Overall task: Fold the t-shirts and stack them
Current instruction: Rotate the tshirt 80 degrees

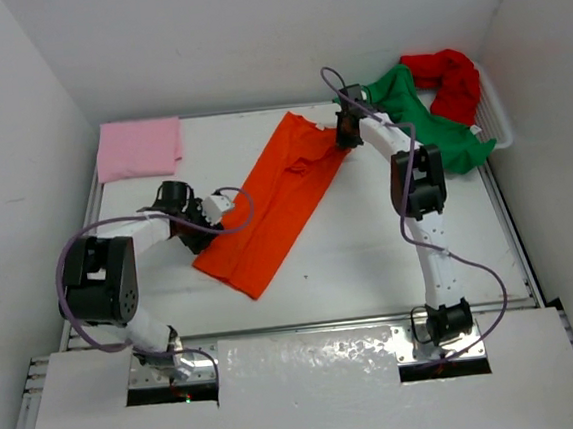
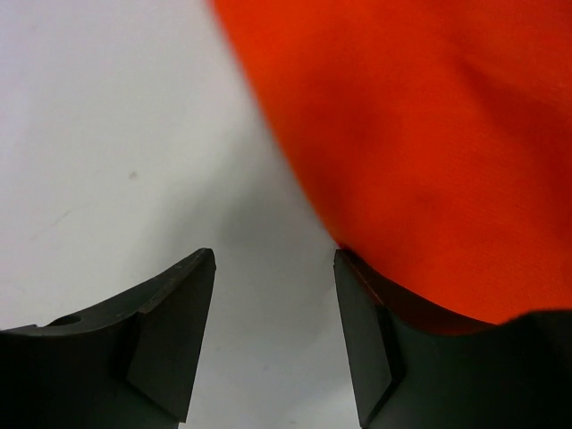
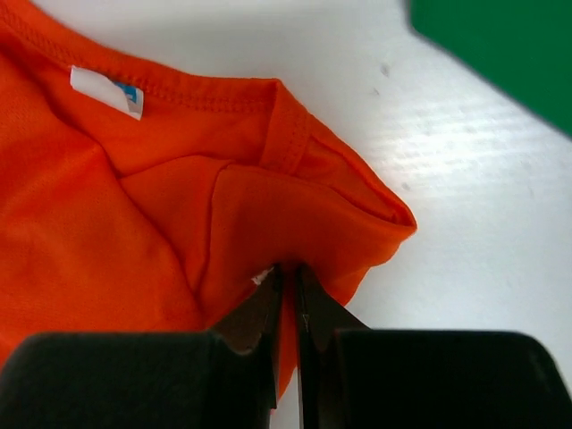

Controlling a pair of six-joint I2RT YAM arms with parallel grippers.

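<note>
T-shirts total four: pink shirt (image 1: pixel 138 147), orange shirt (image 1: pixel 277 215), green shirt (image 1: pixel 431 126), red shirt (image 1: pixel 450 80).

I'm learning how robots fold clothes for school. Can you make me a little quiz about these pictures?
1. True or false: the right gripper is shut on the orange shirt.
2. Which shirt lies folded at the table's far left corner? A. pink shirt B. blue shirt C. yellow shirt
3. Fill in: the left gripper, at the orange shirt's edge, has its jaws ____.

Key: 1 true; 2 A; 3 open.
</note>
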